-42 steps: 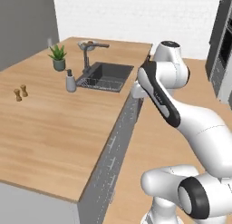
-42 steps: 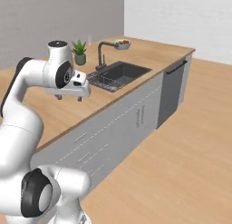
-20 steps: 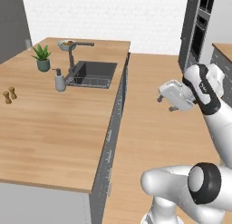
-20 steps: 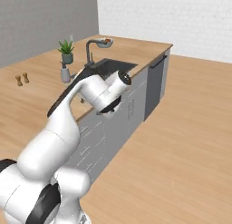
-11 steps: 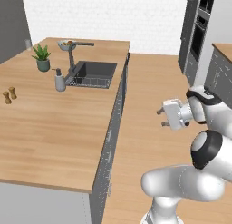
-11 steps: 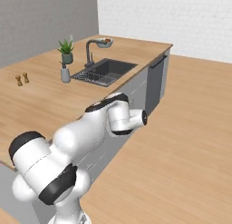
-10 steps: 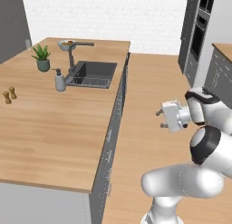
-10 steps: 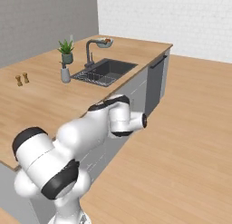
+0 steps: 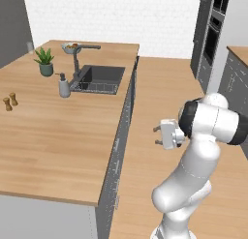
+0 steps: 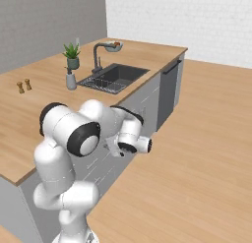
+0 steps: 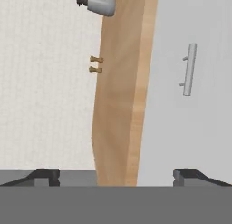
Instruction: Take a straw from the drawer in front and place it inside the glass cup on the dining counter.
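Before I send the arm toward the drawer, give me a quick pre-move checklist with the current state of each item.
1. Gripper open: ok, its fingertips stand wide apart.
2. Gripper empty: ok, nothing sits between the fingertips.
3. Gripper facing the cabinet side: ok, hand view shows a grey front with a bar handle.
4. Drawer open: not ok, the fronts under the dining counter look shut.
5. Straw located: cannot tell.
6. Glass cup located: cannot tell; a bowl and soap dispenser stand by the sink.
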